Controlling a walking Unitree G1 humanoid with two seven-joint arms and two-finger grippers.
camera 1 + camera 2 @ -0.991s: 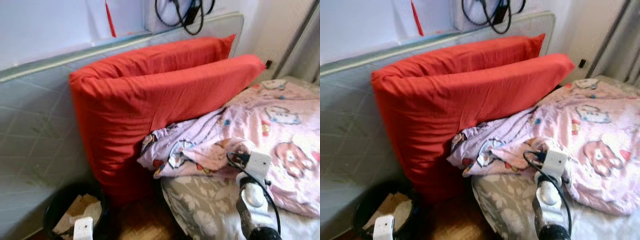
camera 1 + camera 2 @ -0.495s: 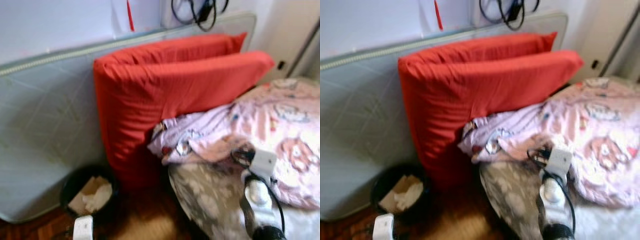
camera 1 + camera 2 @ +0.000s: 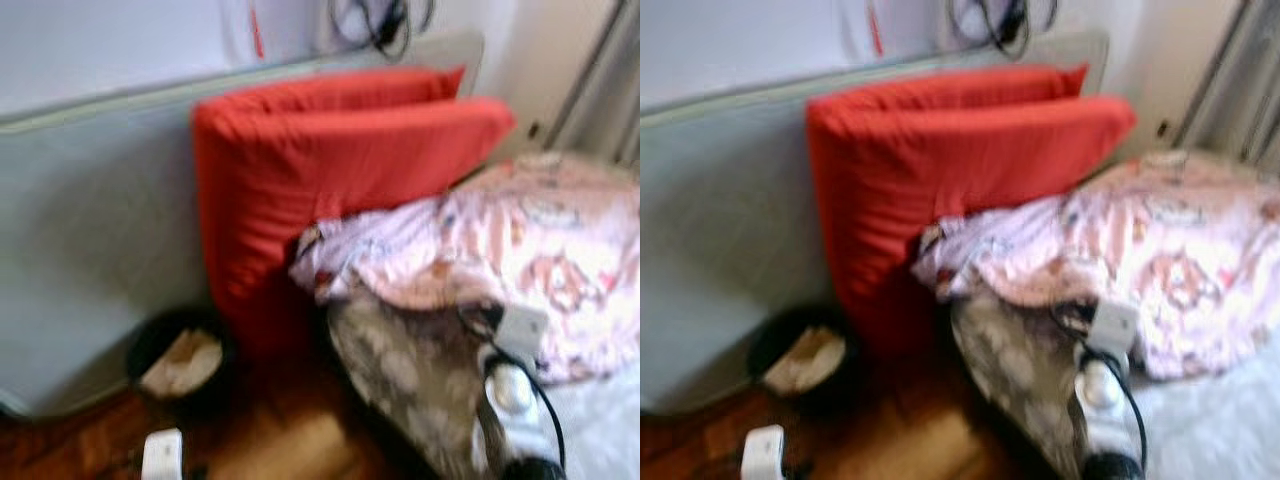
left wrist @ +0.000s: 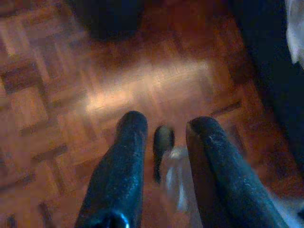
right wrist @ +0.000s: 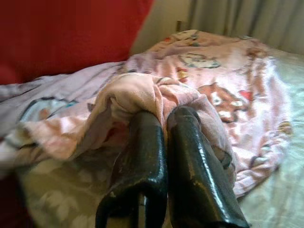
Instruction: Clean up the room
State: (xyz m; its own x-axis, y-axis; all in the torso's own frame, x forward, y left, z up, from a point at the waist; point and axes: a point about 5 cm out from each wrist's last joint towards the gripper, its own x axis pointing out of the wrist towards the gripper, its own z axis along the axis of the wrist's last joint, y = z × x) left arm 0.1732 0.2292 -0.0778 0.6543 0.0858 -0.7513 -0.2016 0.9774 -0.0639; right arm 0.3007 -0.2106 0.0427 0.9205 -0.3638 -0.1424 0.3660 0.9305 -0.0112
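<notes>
blanket [image 5: 209, 85]: soft printed cloth
cushions [image 3: 330, 180]: matt red cloth
floor [image 4: 142, 85]: glossy wood parquet
right gripper [image 5: 164, 121]: glossy black fingers

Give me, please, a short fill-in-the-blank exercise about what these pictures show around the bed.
1. The right gripper has its fingers pinched on a fold of the ____ blanket.
2. The large cushion leaning behind the bed is ____.
3. The black bin stands on the ____ floor.
4. The left gripper hangs over the floor with its fingers ____.

Missing words: pink; red; wooden; open
</notes>
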